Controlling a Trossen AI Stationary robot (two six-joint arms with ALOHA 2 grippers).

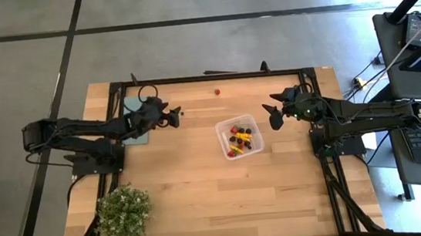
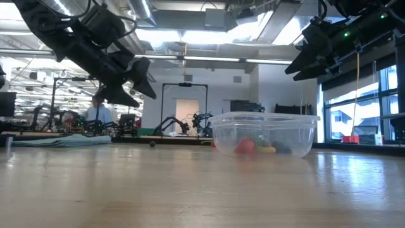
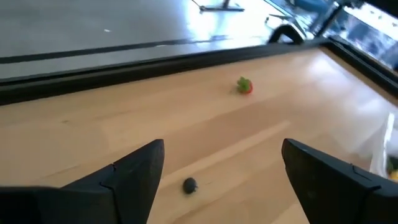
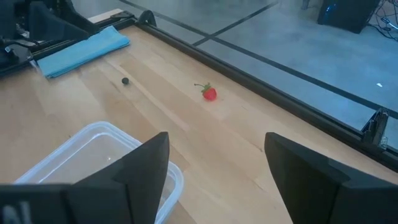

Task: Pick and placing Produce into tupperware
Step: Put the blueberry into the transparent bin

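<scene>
The clear square tupperware [image 1: 239, 137] stands on the table's middle and holds several small red, dark and orange-yellow produce pieces [image 1: 239, 139]; it also shows in the low view [image 2: 264, 133]. A red piece with a green top [image 1: 217, 91] lies on the table near the far edge; it also shows in the left wrist view [image 3: 244, 86] and the right wrist view [image 4: 209, 93]. A small dark round piece [image 3: 189, 185] lies on the table just ahead of my left gripper [image 1: 175, 115], which is open and empty above the table. My right gripper [image 1: 274, 114] is open and empty, to the right of the tupperware.
A flat teal cloth [image 1: 135, 119] lies under my left arm at the far left. A bushy green potted plant [image 1: 124, 214] stands at the near left corner. A black frame rail [image 1: 214, 77] runs along the far edge. Bare wood lies between tupperware and near edge.
</scene>
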